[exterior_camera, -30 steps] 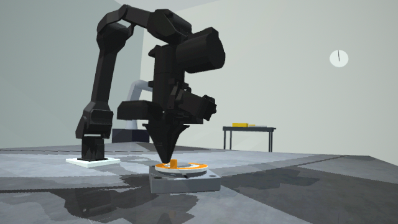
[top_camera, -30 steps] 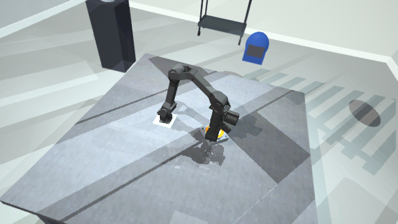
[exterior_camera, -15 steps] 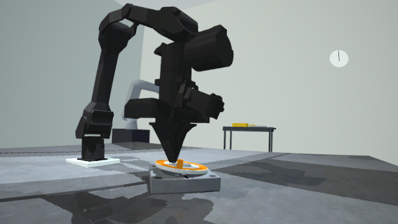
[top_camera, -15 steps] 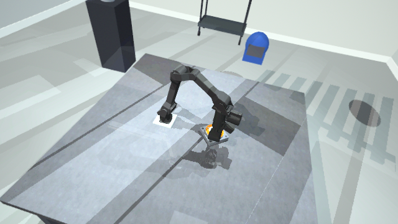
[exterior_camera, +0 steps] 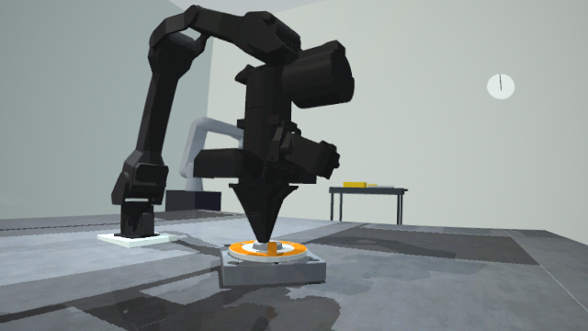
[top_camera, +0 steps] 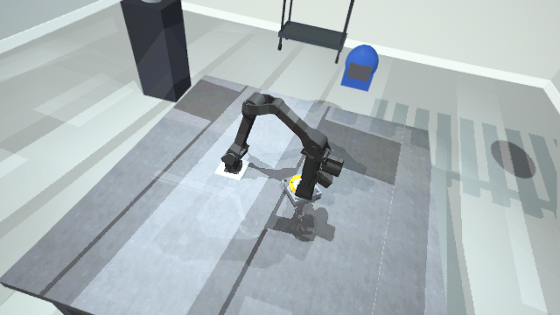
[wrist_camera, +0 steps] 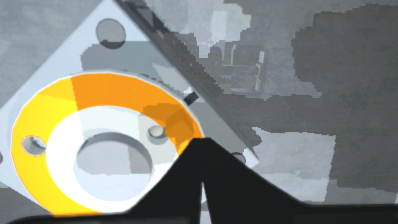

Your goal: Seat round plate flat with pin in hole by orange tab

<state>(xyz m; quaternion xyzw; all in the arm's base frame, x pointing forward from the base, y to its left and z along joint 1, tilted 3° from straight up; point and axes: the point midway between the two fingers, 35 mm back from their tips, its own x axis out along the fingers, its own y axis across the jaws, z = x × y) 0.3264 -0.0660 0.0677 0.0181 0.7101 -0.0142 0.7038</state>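
The gripper (exterior_camera: 262, 239) points straight down with its jaws fully closed on nothing. Its tip meets the round plate (exterior_camera: 239, 248) near the orange tab (exterior_camera: 272, 248), above the grey base (exterior_camera: 276, 271).
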